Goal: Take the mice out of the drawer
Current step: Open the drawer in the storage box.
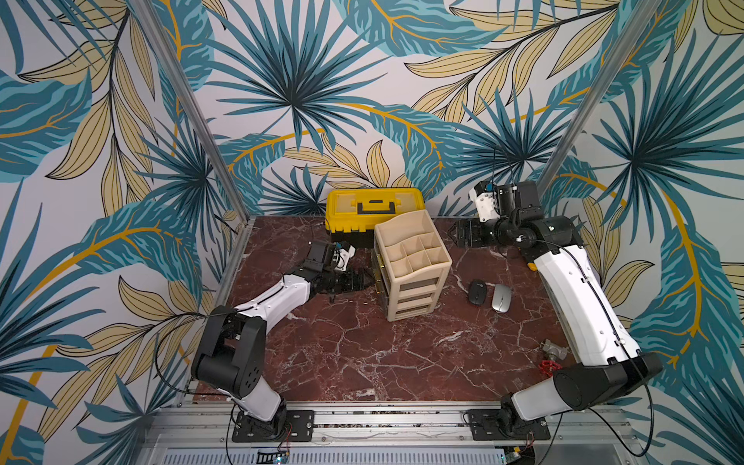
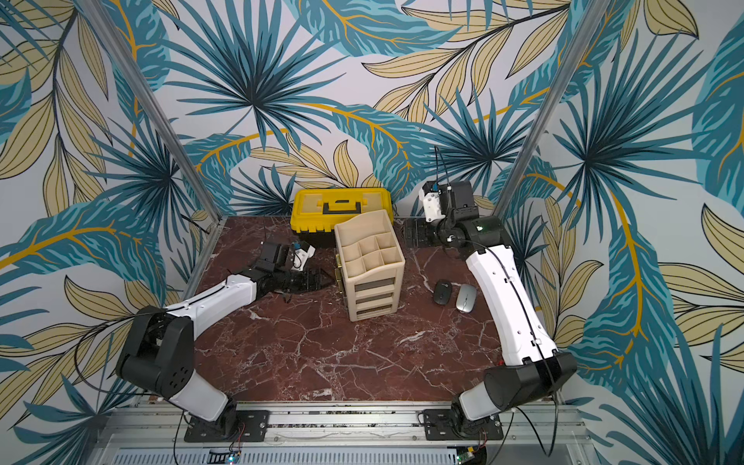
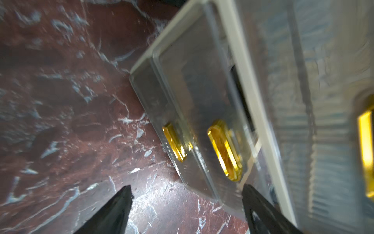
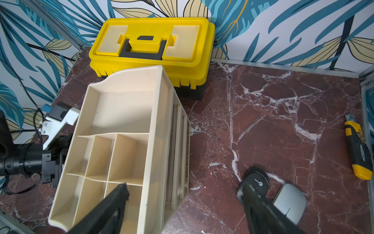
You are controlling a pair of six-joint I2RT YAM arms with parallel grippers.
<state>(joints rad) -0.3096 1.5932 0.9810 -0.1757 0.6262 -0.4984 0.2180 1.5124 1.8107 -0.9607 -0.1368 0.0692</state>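
A beige drawer organiser is seen mid-table, its clear drawer fronts and gold handles turned toward the left arm. The left gripper is held low, just short of those handles, its fingers spread wide with nothing between them. It is rolled so that one finger sits near the table and one higher, so closing is judged to pinch a handle across its thin side. A dark shape is glimpsed behind one drawer front; whether it is a mouse cannot be told. Two mice are laid side by side on the table, on the organiser's side away from the left arm: a black mouse and a silver mouse. The right gripper, likewise open and empty, is raised near the organiser's back corner. A yellow toolbox is set behind, and a utility knife at the table edge
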